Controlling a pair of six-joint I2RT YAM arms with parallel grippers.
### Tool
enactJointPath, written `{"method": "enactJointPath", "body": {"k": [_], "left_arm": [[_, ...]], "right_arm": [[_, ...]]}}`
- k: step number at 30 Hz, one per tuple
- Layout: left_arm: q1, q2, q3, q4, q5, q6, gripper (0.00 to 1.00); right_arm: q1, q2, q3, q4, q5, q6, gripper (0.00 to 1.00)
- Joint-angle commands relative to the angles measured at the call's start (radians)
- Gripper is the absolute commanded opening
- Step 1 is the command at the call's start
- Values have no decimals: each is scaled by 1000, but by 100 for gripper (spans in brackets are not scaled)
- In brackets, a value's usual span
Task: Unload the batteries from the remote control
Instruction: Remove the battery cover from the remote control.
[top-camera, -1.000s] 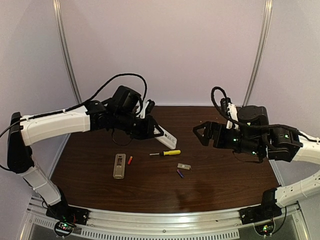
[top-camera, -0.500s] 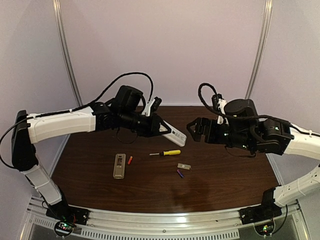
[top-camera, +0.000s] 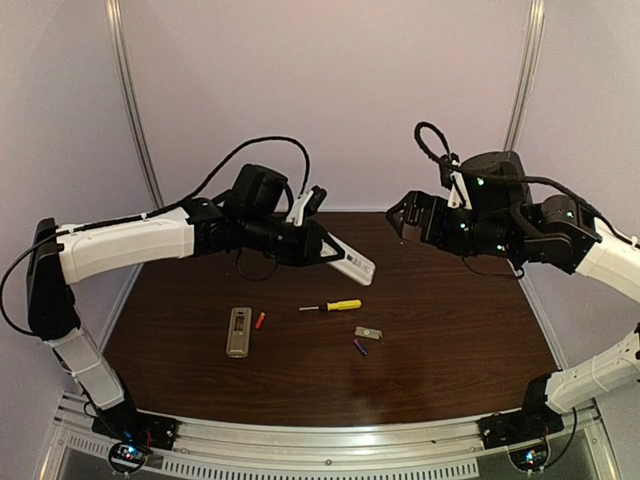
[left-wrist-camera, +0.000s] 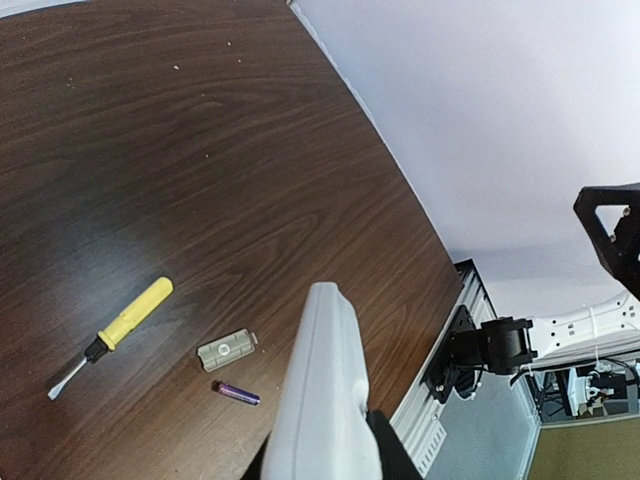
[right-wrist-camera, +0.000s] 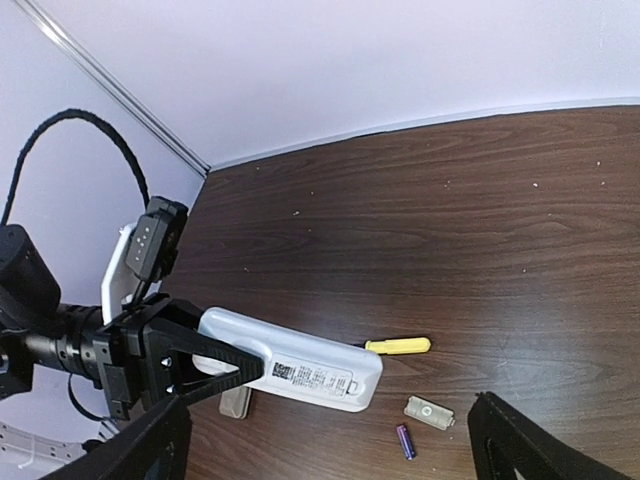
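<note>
- White plastic sits in the left gripper (top-camera: 322, 250): we see its jaws clamped on one end of a white remote (top-camera: 352, 264), held in the air above the far middle of the table (top-camera: 450, 350), with the free end pointing right.
- To the right, the right gripper (top-camera: 398, 220) hangs in the air with its jaws spread wide, grasping nothing and apart from the remote's tip.
- Below, on the table, we find a yellow-handled screwdriver (top-camera: 332, 306). Nearer than it lies a grey cover plate (top-camera: 368, 333) with a purple battery (top-camera: 359, 347) just beside it.
- Further left, a red battery (top-camera: 260, 320) lies just beside a grey remote (top-camera: 237, 332).
</note>
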Motion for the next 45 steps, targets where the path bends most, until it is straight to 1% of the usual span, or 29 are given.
{"method": "enactJointPath", "body": {"k": [1, 5, 10, 14, 16, 26, 34, 45], "left_arm": [[33, 8, 51, 110, 34, 11, 0], [61, 8, 41, 198, 76, -54, 0], [64, 24, 25, 283, 125, -122, 0], [64, 27, 27, 287, 129, -134, 0], [64, 30, 30, 326, 144, -141, 0], [64, 29, 31, 341, 170, -142, 0], [64, 28, 33, 354, 178, -138, 0], [63, 29, 31, 372, 181, -139, 0]], "right_arm": [[-47, 6, 34, 1, -105, 63, 97], [-70, 8, 25, 47, -159, 134, 95], [-85, 44, 11, 73, -223, 206, 92], [-87, 67, 1, 99, -249, 233, 90], [-88, 72, -6, 125, -256, 241, 90], [-100, 131, 9, 174, -275, 248, 87], [-111, 158, 41, 171, -262, 244, 85], [-128, 166, 44, 168, -269, 239, 84]]}}
